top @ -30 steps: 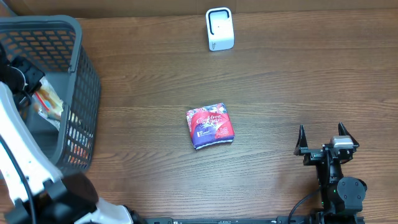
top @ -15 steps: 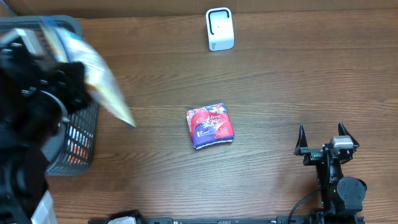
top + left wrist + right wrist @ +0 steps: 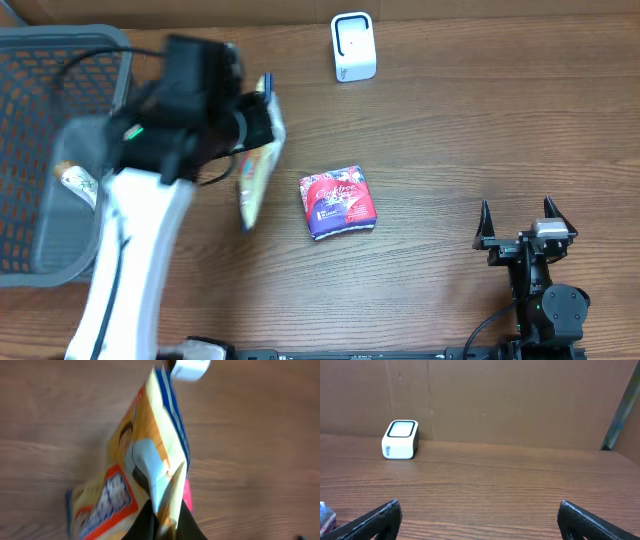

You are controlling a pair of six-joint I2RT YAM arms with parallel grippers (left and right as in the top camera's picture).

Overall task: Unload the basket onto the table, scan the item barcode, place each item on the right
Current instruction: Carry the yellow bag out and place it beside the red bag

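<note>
One yellow-and-orange foil snack packet (image 3: 255, 165) hangs pinched in our left gripper (image 3: 167, 520), not yet at the small white scanner (image 3: 353, 46); our right gripper (image 3: 516, 210) gapes empty.

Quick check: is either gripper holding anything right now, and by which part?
The left gripper is shut on the yellow snack bag, pinching its thin edge at one end. The right gripper is open and empty.
</note>
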